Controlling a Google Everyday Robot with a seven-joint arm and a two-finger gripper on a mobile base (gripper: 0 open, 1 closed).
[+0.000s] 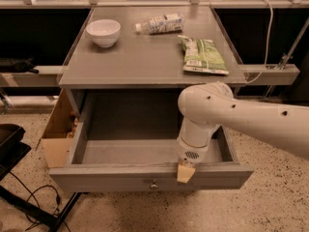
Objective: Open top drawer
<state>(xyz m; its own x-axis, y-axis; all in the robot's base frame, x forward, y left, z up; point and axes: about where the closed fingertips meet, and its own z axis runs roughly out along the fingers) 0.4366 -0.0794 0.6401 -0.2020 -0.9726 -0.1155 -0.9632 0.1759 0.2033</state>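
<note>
**Top drawer open, hand at its front edge**

The top drawer (pixel 120 178) stands open, drawn well out from under the grey surface (pixel 145 62). It fills the lower middle of the view, and its wide front runs across at 6 o'clock. Its deep grey inside is bare where it shows. A small round metal knob (pixel 154 184) sits at the centre of the front.

Just to the 3 o'clock side of the knob, the hand (pixel 186 172) points down onto the top edge of the drawer front, with its tan tip lapping over that edge. Whether the hand is clenched on the edge or released cannot be told. The white arm (pixel 251 124) reaches in from the 4 o'clock edge of the view and bends down over the drawer's right half.

On the surface above:
- a white bowl (pixel 103 32) stands upright at 11 o'clock
- a plastic bottle (pixel 160 23) lies on its side at 12 o'clock
- a green snack bag (pixel 203 56) lies flat at 1 o'clock, near the right rim

The three are apart from one another.

A white cable (pixel 267 28) hangs beyond the surface at 2 o'clock. A tan cardboard box (pixel 55 134) stands against the drawer's left side at 9 o'clock. Black cords (pixel 29 197) trail over the speckled floor (pixel 270 202) at 8 o'clock
</note>
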